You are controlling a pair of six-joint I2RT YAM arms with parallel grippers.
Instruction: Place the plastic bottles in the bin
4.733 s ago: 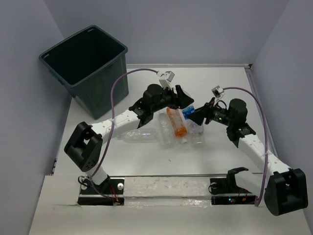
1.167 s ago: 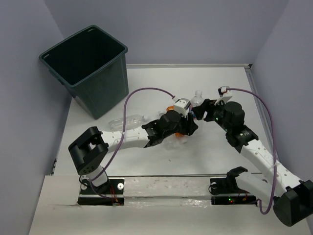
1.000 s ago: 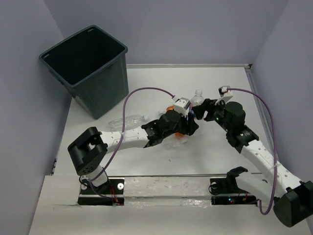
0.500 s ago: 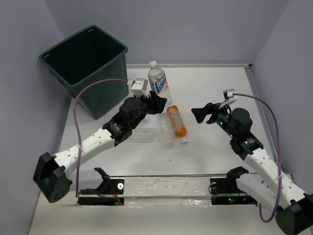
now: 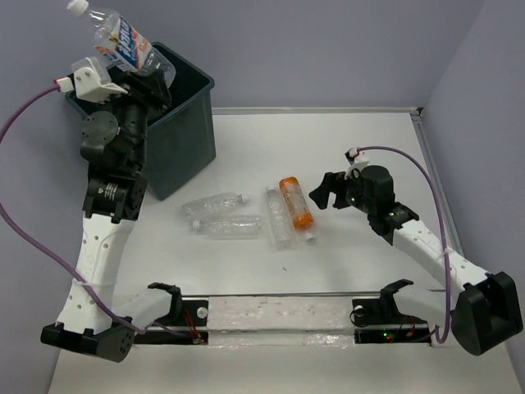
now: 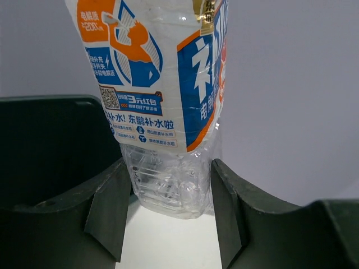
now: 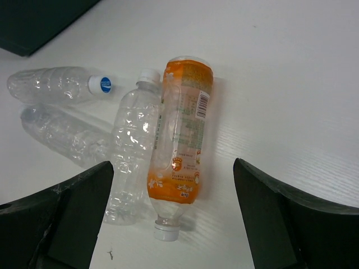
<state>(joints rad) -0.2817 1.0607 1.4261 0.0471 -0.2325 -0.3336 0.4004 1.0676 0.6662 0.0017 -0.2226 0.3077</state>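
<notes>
Your left gripper (image 5: 152, 84) squeezes the bottom of a clear blue-labelled plastic bottle (image 5: 123, 41) high over the big dark teal-grey square plastic bin (image 5: 194, 123). The bottle leans, with its white cap (image 5: 76, 6) pointing up and left. Your right gripper (image 5: 321, 189) is wide open, low over the white table (image 5: 369, 148).

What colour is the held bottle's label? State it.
Blue, orange and white; left wrist view shows the bottle best.

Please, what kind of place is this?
Probably a robot test cell in a laboratory: plain lilac walls close in a white table, and the left arm and right arm are bolted at its near edge.
</notes>
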